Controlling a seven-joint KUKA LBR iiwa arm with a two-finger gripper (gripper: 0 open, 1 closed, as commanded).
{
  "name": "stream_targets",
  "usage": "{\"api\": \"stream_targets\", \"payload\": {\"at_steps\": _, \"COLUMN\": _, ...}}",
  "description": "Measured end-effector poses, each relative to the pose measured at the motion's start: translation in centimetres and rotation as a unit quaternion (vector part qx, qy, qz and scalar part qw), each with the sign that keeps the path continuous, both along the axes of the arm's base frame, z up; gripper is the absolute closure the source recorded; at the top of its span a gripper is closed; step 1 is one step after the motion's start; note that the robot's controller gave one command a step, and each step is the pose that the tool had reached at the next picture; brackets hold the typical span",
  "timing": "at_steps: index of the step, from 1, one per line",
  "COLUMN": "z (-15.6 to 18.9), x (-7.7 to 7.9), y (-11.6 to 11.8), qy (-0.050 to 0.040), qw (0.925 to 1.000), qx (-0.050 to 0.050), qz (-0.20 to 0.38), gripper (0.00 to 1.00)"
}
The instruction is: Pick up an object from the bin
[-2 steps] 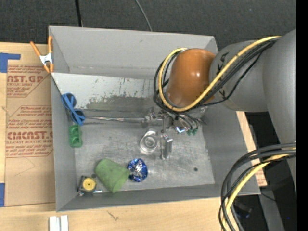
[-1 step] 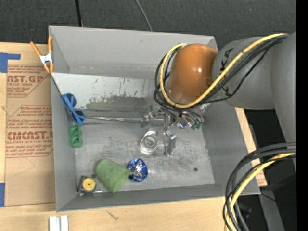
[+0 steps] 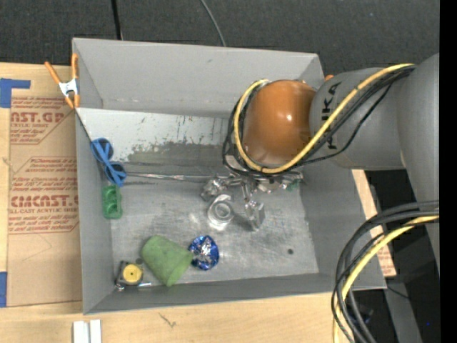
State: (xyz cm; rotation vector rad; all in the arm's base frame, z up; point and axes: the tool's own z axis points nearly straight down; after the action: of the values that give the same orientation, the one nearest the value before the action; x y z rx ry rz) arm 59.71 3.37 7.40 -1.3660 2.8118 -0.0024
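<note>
Low over the middle of the grey metal bin point(image 3: 178, 77) hangs the metal two-finger gripper point(image 3: 234, 200), under the arm's orange wrist cover point(image 3: 275, 123). Whether it is apart or together I cannot tell: the shiny metal parts blur into one another. Just beside it, on the bare floor, lies a small clear ring-shaped piece point(image 3: 221, 212), the nearest candidate to pick. A crumpled blue foil ball point(image 3: 205, 252) and a soft green wedge point(image 3: 166, 260) lie nearer the front wall, well apart from the blue-handled tool point(image 3: 104, 159) at the left wall. To do this step well, I would centre squarely over the ring, descend straight, then close gently; it looks hard and slippery, so an off-centre squeeze could flick it away.
</note>
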Motion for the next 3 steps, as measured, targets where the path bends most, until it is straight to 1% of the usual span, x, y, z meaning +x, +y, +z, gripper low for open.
{"api": "stream_targets", "payload": {"at_steps": 1, "z": -0.1, "x": -0.1, "y": 2.1, "qy": 0.0026, "qw": 0.9994, "qx": -0.002, "qz": -0.035, "gripper": 0.00}}
{"api": "stream_targets", "payload": {"at_steps": 2, "z": 0.2, "x": 0.1, "y": 2.3, "qy": -0.0011, "qw": 0.9994, "qx": 0.001, "qz": -0.035, "gripper": 1.00}}
{"api": "stream_targets", "payload": {"at_steps": 3, "z": 7.8, "x": 0.4, "y": 2.5, "qy": 0.0021, "qw": 0.9994, "qx": -0.001, "qz": -0.035, "gripper": 1.00}}
